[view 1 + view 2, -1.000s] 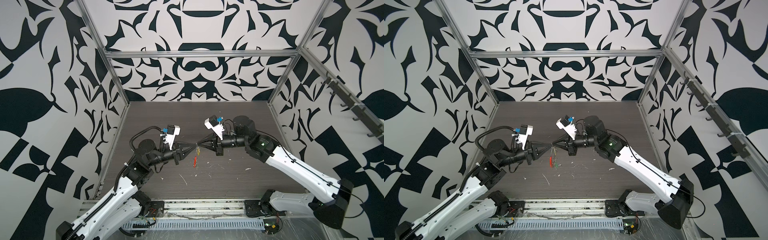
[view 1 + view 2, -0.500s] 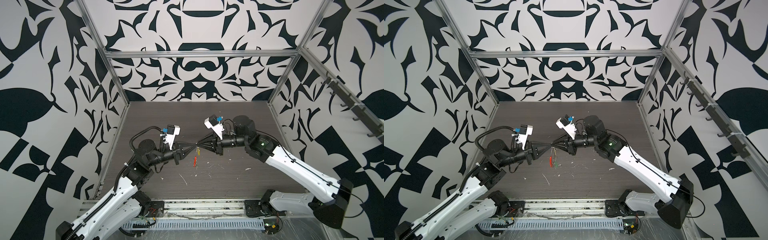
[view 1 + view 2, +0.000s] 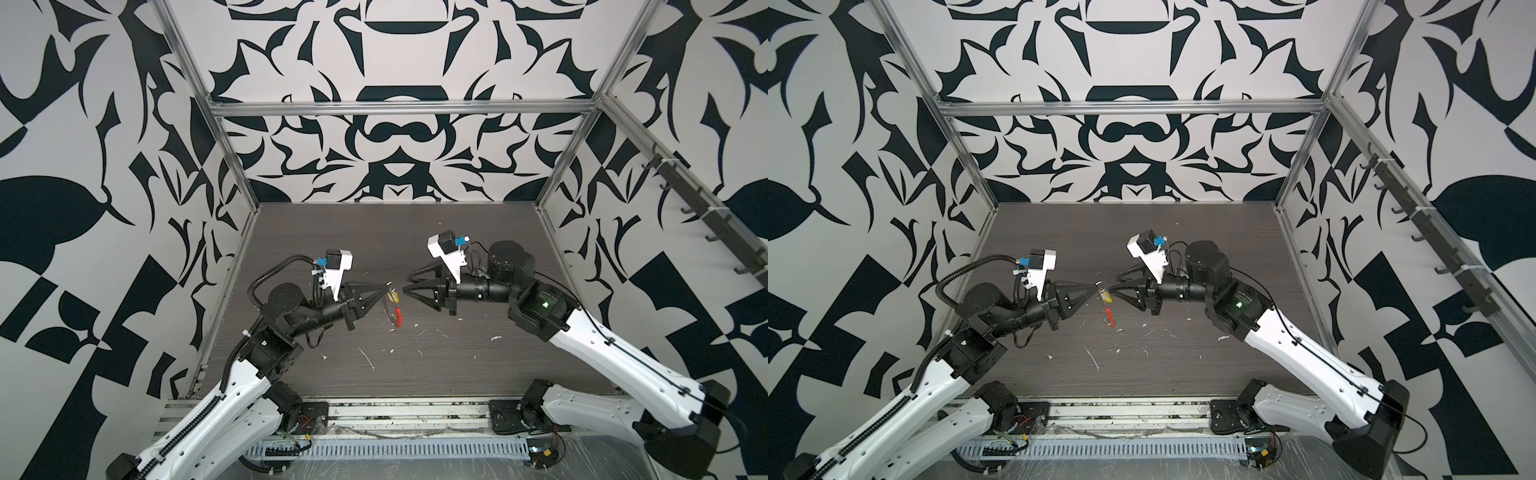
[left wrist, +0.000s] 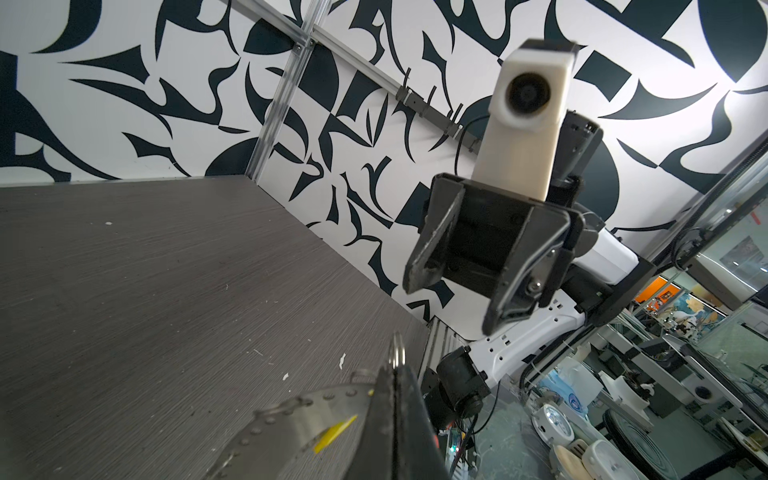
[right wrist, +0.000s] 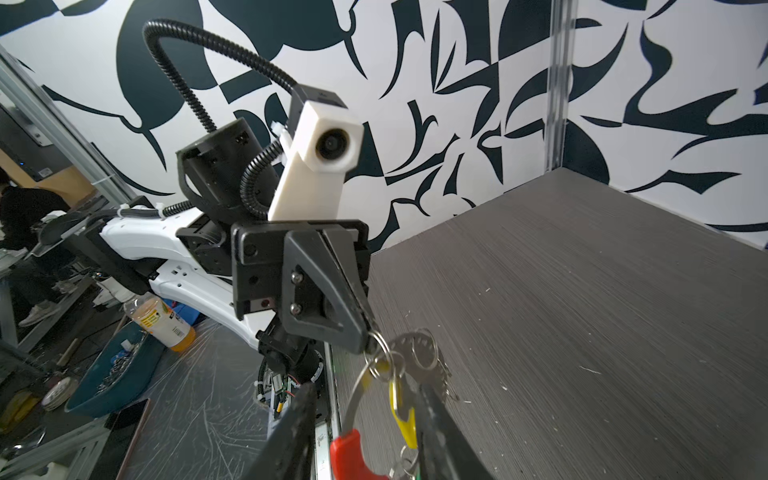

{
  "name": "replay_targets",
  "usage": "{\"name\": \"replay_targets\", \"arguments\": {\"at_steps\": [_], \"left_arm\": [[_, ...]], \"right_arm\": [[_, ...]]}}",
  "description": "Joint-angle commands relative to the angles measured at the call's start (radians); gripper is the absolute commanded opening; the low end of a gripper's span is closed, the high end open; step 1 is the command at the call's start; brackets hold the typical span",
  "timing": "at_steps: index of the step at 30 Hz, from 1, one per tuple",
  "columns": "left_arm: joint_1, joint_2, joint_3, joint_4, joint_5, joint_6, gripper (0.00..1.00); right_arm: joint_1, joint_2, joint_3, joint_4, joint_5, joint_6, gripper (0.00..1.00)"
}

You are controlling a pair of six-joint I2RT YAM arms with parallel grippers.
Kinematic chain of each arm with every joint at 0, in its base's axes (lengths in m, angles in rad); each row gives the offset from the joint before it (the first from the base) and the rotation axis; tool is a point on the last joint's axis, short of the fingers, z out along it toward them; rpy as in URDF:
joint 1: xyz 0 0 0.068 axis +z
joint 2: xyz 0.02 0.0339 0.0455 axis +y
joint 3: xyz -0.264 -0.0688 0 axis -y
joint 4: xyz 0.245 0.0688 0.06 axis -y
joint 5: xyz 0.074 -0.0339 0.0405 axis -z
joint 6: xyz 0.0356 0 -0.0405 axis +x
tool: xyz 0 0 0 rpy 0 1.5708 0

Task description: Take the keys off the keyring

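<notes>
My left gripper (image 3: 383, 287) is shut on a small silver loop (image 4: 398, 353) that sticks out past its tips. From that loop the keyring (image 5: 358, 395) hangs above the table, with its red sleeve (image 3: 399, 318) lowest and its perforated arc (image 4: 299, 415) beside the jaw. The yellow key (image 3: 393, 296) (image 3: 1106, 296) dangles just under the loop and shows in the right wrist view as well (image 5: 401, 411). My right gripper (image 3: 408, 284) (image 3: 1116, 283) stands open just to the right of the bunch. Its spread fingers (image 5: 291, 436) clamp nothing.
The dark wood-grain tabletop (image 3: 436, 374) carries small white scraps (image 3: 365, 357) in front of the grippers. Patterned walls with metal posts (image 3: 232, 174) close in three sides. A rail of hooks (image 3: 698, 208) runs along the right wall.
My right gripper was shut at the bunch, tip to tip with the left. It has opened, let go and drawn back a little to the right. The left gripper keeps its hold.
</notes>
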Motion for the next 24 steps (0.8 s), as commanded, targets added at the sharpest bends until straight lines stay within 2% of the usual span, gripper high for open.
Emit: {"name": "replay_targets", "arguments": {"at_steps": [1, 8, 17, 24], "left_arm": [[0.002, -0.021, -0.001, 0.049, -0.011, 0.002, 0.0], [0.002, -0.028, -0.01, 0.072, -0.013, -0.011, 0.0], [0.002, -0.028, -0.013, 0.084, 0.003, -0.021, 0.0], [0.002, -0.033, -0.015, 0.084, 0.004, -0.024, 0.0]], "right_arm": [[0.015, -0.03, -0.056, 0.067, 0.087, 0.004, 0.42], [0.079, -0.024, -0.094, 0.071, 0.163, -0.024, 0.46], [0.166, 0.014, -0.057, 0.034, 0.317, -0.096, 0.46], [0.179, 0.035, -0.03, 0.042, 0.341, -0.107, 0.47]]}}
